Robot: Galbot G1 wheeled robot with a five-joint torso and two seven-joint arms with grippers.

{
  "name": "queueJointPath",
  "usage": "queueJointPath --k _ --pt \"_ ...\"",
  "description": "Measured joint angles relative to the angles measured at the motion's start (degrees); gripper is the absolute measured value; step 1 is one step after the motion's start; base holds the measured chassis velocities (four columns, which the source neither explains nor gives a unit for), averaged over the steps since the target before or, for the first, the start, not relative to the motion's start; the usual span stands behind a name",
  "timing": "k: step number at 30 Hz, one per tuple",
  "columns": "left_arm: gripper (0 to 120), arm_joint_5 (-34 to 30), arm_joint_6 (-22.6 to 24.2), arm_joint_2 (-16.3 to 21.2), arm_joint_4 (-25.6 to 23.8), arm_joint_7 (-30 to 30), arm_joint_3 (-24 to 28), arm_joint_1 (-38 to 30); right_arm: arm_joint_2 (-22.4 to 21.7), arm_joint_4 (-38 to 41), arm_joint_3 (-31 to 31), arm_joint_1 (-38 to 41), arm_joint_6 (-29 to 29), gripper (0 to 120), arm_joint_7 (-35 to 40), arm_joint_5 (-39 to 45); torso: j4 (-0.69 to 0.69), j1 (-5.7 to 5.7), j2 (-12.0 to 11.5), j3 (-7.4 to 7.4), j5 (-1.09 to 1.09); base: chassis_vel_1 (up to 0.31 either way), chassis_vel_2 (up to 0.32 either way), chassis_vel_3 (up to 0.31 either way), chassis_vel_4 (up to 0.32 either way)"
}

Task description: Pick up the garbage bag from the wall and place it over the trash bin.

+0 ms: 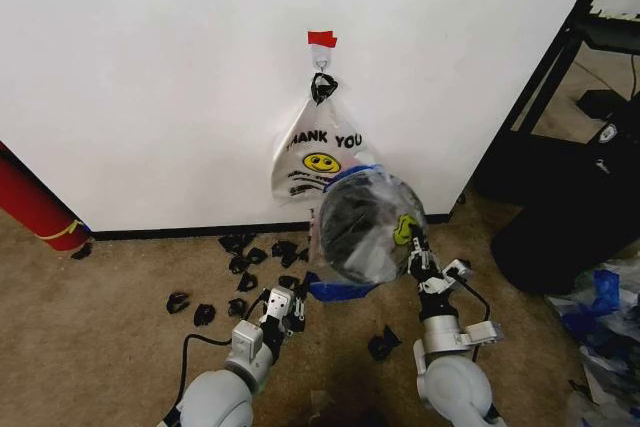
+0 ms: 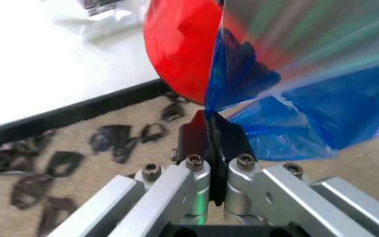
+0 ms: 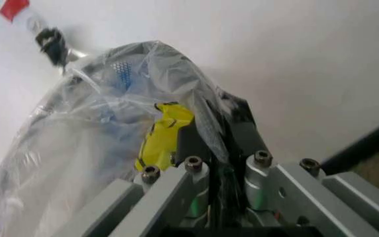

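Observation:
The see-through garbage bag (image 1: 375, 209) with blue edges is draped around the black trash bin (image 1: 345, 232), which my right gripper holds up off the carpet just before the wall (image 1: 150, 67). My left gripper (image 1: 298, 309) is low at the bin's left, shut on the bag's blue edge (image 2: 288, 108), next to the bin's red base (image 2: 179, 44). At the bin's right rim, my right gripper (image 1: 416, 253) is shut on the clear plastic beside a crumpled yellow thing (image 3: 163, 136). A whiter "THANK YOU" bag (image 1: 318, 152) hangs from the hook under red tape (image 1: 322, 39).
Several black scraps (image 1: 240, 267) litter the carpet left of the bin and along the baseboard. A large red cylinder (image 1: 35, 209) leans at the far left. A black stand (image 1: 560, 57) and dark bulk (image 1: 560, 232) crowd the right, with blue-white bags (image 1: 600, 312) beyond.

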Motion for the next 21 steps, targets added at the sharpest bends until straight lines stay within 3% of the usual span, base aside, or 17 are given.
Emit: queueJointPath --k 6,14,21 --pt "0 2.7 -1.9 -1.2 4.0 0.1 -0.2 -1.3 -0.4 2.6 -0.8 -1.4 -2.1 0 0.9 1.4 0.0 0.0 0.0 0.0 0.0 0.0 0.0 0.0 0.0" --pt "0 3.6 -3.2 -0.1 4.5 0.3 0.3 -0.9 0.1 1.9 -1.8 -1.0 -2.6 0 1.4 0.8 0.01 0.0 0.0 0.0 0.0 0.0 0.0 0.0 0.0" --pt "23 10.4 -6.9 3.1 8.1 2.1 -2.0 -0.2 0.9 -0.6 -1.4 0.8 -2.6 0 2.4 0.9 0.0 0.0 0.0 0.0 0.0 0.0 0.0 0.0 0.0"
